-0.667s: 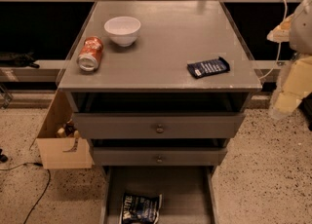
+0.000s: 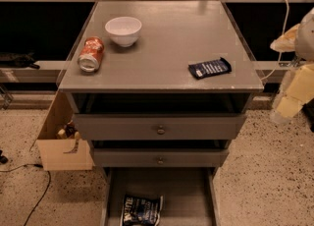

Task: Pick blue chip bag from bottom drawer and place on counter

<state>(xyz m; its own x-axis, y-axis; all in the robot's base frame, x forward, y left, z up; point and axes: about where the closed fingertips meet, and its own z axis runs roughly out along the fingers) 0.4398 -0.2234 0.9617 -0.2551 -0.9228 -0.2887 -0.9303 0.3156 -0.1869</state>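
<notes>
The blue chip bag (image 2: 141, 210), crinkled dark navy foil with white lettering, lies on the floor of the open bottom drawer (image 2: 189, 195), left of its middle and near the picture's lower edge. The counter (image 2: 167, 48) is the grey top of the drawer cabinet. My gripper (image 2: 283, 113) hangs at the far right, beside the cabinet's right edge and higher than the counter top. It is well above and to the right of the bag, and nothing shows in it.
On the counter stand a white bowl (image 2: 123, 30), a tipped orange can (image 2: 91, 54) and a flat dark-blue packet (image 2: 210, 68). Two upper drawers with knobs (image 2: 160, 130) are partly open. A cardboard box (image 2: 61, 141) and a cable (image 2: 37, 190) are on the floor at left.
</notes>
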